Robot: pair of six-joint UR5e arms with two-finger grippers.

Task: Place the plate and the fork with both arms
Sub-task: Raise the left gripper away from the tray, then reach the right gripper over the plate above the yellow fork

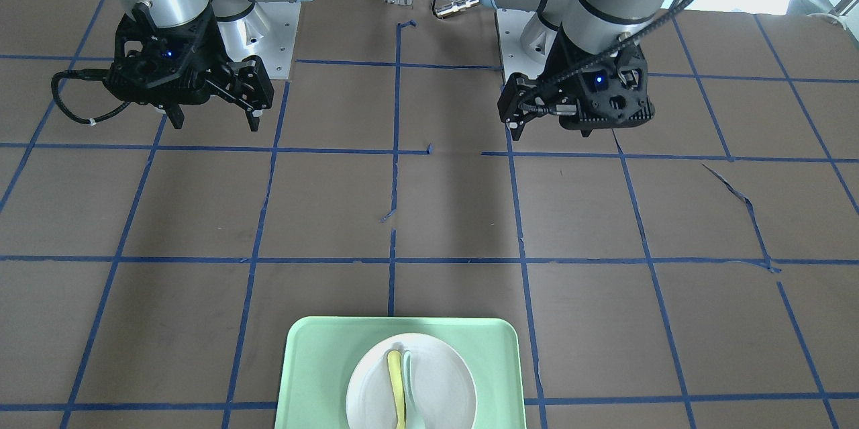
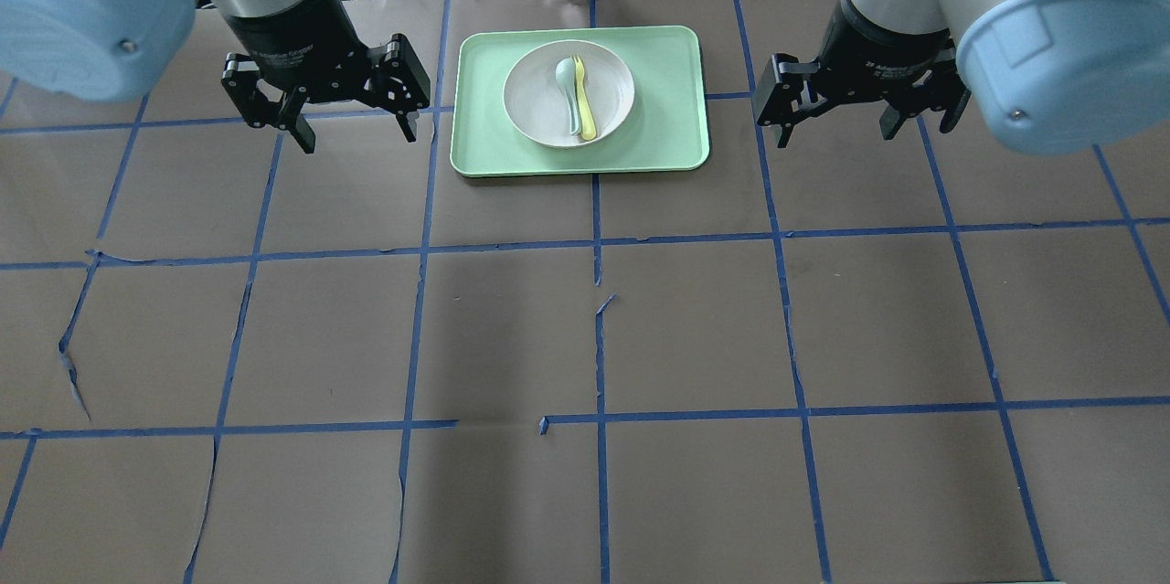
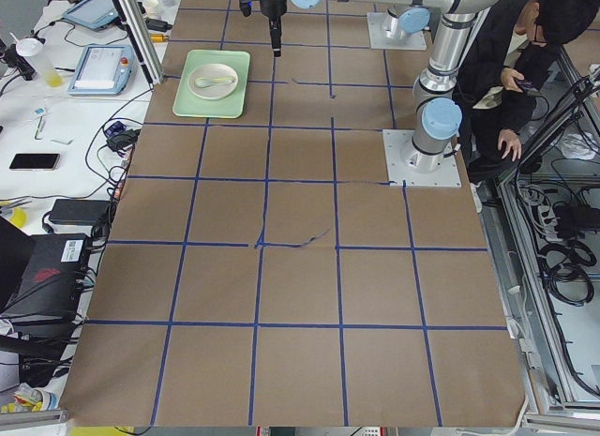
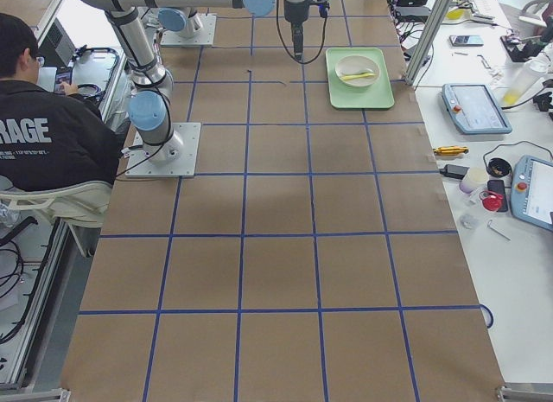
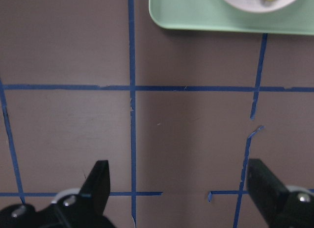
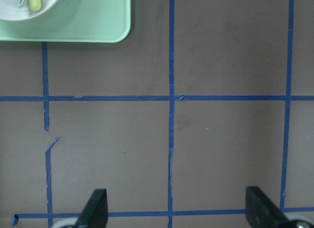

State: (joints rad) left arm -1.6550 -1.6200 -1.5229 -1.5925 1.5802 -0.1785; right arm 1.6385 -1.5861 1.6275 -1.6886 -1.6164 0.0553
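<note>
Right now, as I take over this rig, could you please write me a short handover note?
Left gripper: open, empty, hovering beside the rectangular mint-green tray.
Right gripper: open, empty, at the tray's opposite side.
Round off-white plate sits on the tray; slim yellow plastic fork lies on it beside a pale mint-green spoon.
Done: nothing grasped yet.
Left: pick up and place both plate and fork.
</note>
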